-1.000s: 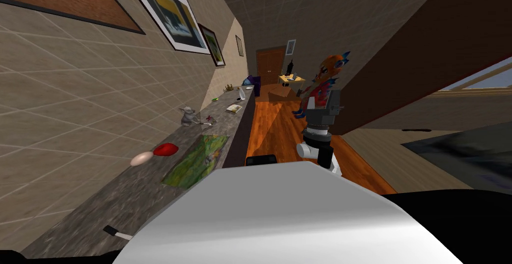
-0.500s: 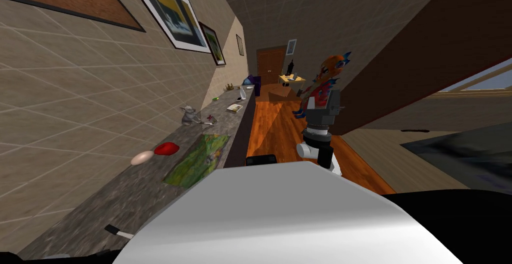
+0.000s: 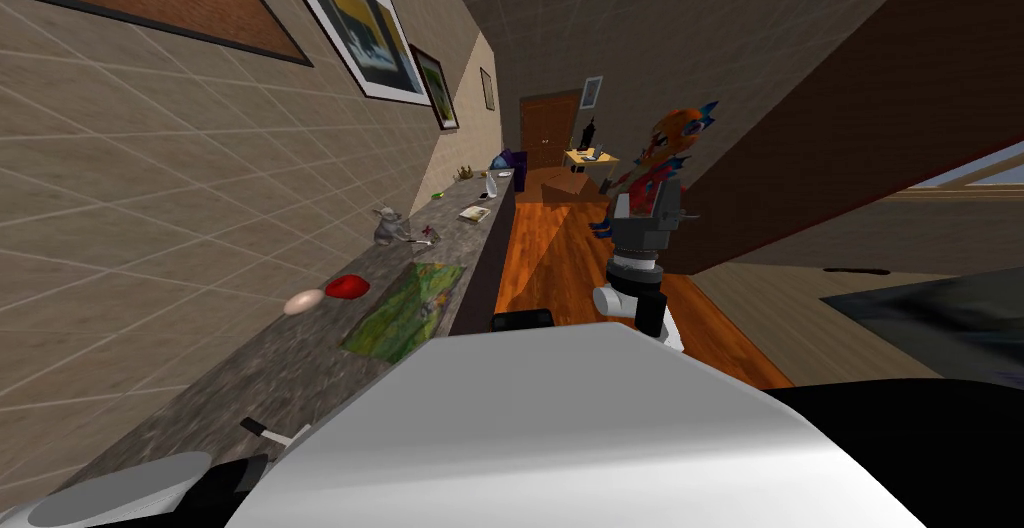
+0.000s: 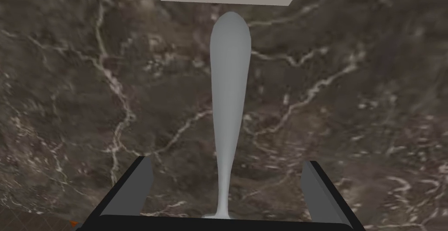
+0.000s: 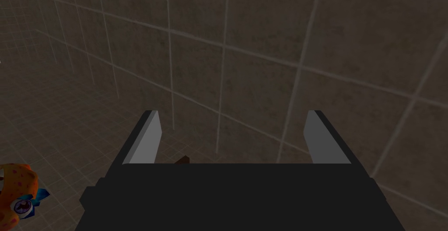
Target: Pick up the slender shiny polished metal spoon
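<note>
In the left wrist view a slender plain grey spoon (image 4: 228, 88) lies flat on the dark veined marble counter (image 4: 87, 88). Its handle runs away from my hand and widens toward the pale block at the top of the view. My left gripper (image 4: 227, 187) hovers over it, open, one finger on each side of the thin neck, touching nothing. The end nearest my hand is hidden under the gripper body. In the head view the same counter (image 3: 300, 372) runs along the left wall. My right gripper (image 5: 232, 136) is open and holds nothing, its arm (image 3: 640, 242) raised over the wooden floor.
On the counter lie a small dark-and-white item (image 3: 270, 432), a pale oval (image 3: 303, 301), a red lump (image 3: 347, 286), a green mat (image 3: 405, 310), a grey figurine (image 3: 385, 225) and a book (image 3: 474, 214). A colourful plush toy (image 3: 665, 152) stands behind the right arm. Wooden floor (image 3: 560, 262) leads to a door (image 3: 548, 132).
The head camera has shifted, so the counter and its things sit further right and up in the picture. A grey rounded part of my left arm has come in at the bottom left.
</note>
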You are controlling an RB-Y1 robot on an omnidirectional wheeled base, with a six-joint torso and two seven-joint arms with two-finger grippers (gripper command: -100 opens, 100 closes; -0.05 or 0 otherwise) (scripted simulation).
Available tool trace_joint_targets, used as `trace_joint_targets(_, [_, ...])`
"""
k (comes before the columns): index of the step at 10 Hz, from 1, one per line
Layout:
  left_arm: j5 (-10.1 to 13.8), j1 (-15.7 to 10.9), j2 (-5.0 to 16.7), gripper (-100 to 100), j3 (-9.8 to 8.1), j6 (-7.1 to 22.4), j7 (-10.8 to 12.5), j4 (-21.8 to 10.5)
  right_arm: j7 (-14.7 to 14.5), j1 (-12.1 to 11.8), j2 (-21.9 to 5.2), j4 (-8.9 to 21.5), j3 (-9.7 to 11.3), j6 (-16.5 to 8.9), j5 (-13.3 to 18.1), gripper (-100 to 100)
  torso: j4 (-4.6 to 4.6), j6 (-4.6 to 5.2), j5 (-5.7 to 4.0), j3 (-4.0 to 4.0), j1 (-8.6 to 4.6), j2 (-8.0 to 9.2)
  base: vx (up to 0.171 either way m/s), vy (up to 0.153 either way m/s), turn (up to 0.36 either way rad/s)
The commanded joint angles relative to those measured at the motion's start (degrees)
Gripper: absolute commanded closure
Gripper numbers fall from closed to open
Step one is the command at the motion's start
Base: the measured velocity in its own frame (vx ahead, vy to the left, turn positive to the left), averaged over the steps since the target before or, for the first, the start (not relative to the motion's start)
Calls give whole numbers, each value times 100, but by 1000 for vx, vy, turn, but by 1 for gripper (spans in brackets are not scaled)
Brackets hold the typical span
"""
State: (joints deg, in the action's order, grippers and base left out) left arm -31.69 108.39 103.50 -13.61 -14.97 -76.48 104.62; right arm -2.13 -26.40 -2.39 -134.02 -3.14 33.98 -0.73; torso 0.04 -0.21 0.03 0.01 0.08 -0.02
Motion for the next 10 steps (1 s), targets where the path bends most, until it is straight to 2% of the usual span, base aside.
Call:
trace_joint_targets(1, [0,0,0,-100,0,0,0,0,0,0,0,0,0,0,0,0,0,0,0,0,0,0,-9,5,2])
trace_joint_targets(2, [5,-16,10,100,13,11,5,4,0,0,0,0,0,0,0,0,-1,-2,3,-1,2,-2,0,0,0])
trace_joint_targets(6, [1,-13,11,100,12,10,-2,3,0,0,0,0,0,0,0,0,-2,-3,5,-5,4,-8,0,0,0])
trace_joint_targets(7, [0,-14,11,0,12,10,-3,3,0,0,0,0,0,0,0,0,-2,-3,5,-5,4,-9,0,0,0])
trace_joint_targets(8, [-15,56,-207,100,-29,-125,-112,-60,0,0,0,0,0,0,0,0,-2,-3,5,-5,4,-9,24,-12,-119])
trace_joint_targets(10, [-50,164,-398,100,-118,-242,-197,-102,0,0,0,0,0,0,0,0,-5,0,4,-12,-3,-21,34,-13,-72])
